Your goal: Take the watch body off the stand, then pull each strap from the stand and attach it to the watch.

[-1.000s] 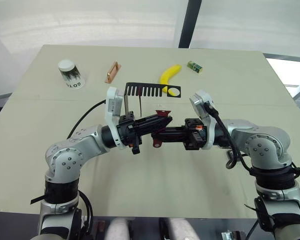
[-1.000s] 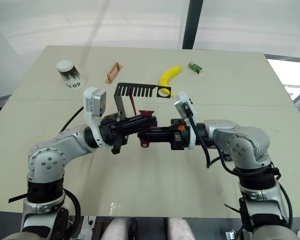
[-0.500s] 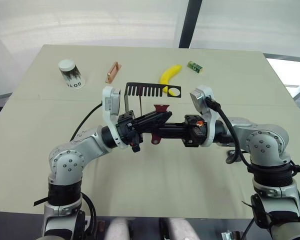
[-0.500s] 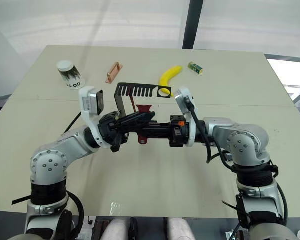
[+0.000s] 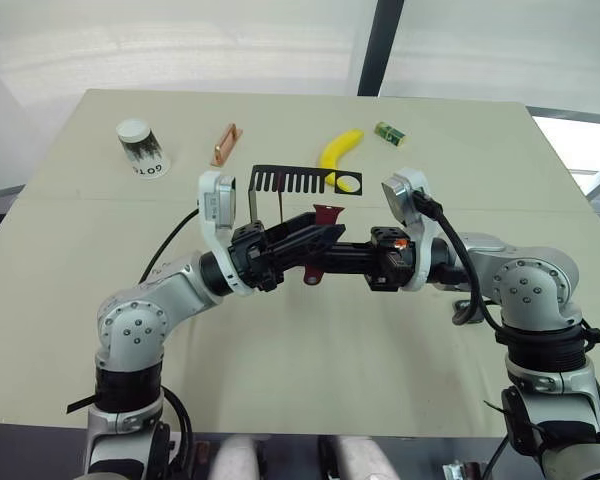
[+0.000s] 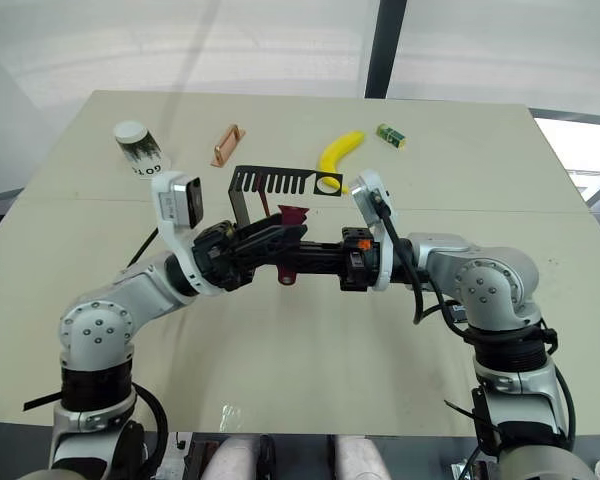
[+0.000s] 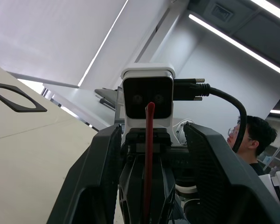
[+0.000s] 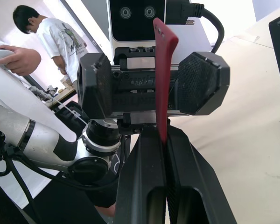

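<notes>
The right tool is clamped on a maroon strap, meeting the spread-apart left tool above the counter; watch body unseen, attachment apparently unfinished.

Bright, even daylight from the windows behind the table; soft, faint shadows under the arms. Tabletop slightly washed out at far edge. Wrist views: ceiling strip lights glare, background soft, near fingers blurred.

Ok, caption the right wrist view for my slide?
Right gripper pinching a maroon strap upright, facing the open left gripper.
</notes>
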Available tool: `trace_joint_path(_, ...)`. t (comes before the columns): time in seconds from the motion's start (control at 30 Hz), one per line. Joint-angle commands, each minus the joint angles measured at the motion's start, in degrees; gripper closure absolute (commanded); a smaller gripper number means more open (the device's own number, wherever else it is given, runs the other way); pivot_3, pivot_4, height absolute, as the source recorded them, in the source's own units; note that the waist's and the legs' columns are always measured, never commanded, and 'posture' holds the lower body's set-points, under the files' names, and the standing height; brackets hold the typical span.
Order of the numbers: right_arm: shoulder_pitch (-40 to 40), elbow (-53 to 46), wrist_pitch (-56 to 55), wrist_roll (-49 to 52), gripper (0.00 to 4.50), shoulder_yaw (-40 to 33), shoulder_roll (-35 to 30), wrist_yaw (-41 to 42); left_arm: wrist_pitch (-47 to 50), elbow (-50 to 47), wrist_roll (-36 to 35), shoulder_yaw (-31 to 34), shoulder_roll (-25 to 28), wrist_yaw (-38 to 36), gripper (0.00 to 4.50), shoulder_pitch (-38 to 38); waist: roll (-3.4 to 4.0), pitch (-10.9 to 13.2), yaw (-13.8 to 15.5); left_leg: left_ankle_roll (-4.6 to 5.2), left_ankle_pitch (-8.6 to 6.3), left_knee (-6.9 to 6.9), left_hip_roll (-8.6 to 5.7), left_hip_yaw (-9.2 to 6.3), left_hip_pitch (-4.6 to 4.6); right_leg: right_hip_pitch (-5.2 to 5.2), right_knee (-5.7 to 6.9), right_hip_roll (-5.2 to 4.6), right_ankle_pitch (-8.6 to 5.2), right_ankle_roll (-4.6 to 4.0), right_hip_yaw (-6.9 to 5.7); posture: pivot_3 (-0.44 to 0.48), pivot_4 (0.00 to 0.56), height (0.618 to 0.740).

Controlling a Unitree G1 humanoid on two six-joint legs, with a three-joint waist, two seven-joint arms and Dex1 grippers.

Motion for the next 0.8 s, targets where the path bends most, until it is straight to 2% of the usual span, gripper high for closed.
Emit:
trace_joint_path(0.03,-0.61,-1.06,-0.58,1.40,4.50,-2.18,0.06,-0.43,-1.07,-0.81,-2.52,0.89,-0.49,0.12,2.17,-0.01,0.00,0.00,0.00,0.00,0.00,0.00,0.00,0.00,0.00,0.00,0.00,0.00,0.00,0.00,0.00,0.000,0.150,0.740)
trace_joint_path(0.13,-0.91,-0.69,-0.63,1.37,4.50,-2.21,0.18,-0.43,-0.91,-0.95,-2.09,0.38,0.18,-0.51,2.93,-0.10,0.00,0.00,0.00,0.00,0.00,0.00,0.00,0.00,0.00,0.00,0.00,0.00,0.00,0.00,0.00,0.000,0.150,0.740)
trace_joint_path(0.57,-1.39,-0.86,-0.46,1.86,4.50,-2.58,0.64,-0.79,-1.24,-0.83,-1.88,-0.08,-0.04,0.02,2.93,-0.50,0.00,0.00,-0.01,0.00,0.00,0.00,0.00,0.00,0.00,0.00,-0.02,0.00,0.00,0.00,0.00,0.000,0.150,0.740)
trace_joint_path(0.6,-1.36,-0.96,-0.46,1.87,4.50,-2.52,0.62,-0.78,-1.32,-0.83,-2.21,0.04,-0.27,0.16,3.35,-0.52,0.00,0.00,-0.01,0.00,0.00,0.00,0.00,0.00,0.00,0.00,-0.01,0.00,0.00,0.00,0.00,0.000,0.150,0.740)
trace_joint_path(0.67,-1.32,-1.07,-0.42,1.86,4.50,-2.45,0.59,-0.78,-1.47,-0.88,-2.47,0.18,-0.50,0.35,3.68,-0.55,0.00,0.00,0.00,0.00,0.00,0.00,0.00,0.00,0.00,0.00,-0.02,0.00,0.00,0.00,0.00,0.000,0.150,0.740)
trace_joint_path(0.73,-1.35,-1.06,-0.41,1.86,4.50,-2.42,0.55,-0.73,-1.34,-0.89,-2.22,0.03,-0.30,0.42,4.46,-0.61,0.00,0.00,0.00,0.00,0.00,-0.01,0.00,0.00,0.00,0.00,-0.02,0.00,0.00,0.00,0.00,0.000,0.150,0.740)
trace_joint_path(0.8,-1.34,-1.17,-0.41,1.82,4.50,-2.30,0.42,-0.56,-1.28,-0.86,-2.06,-0.07,-0.20,0.39,4.46,-0.66,0.00,0.00,-0.01,0.00,0.00,-0.01,0.00,0.00,0.00,0.00,-0.02,0.00,0.00,0.00,0.00,0.000,0.150,0.740)
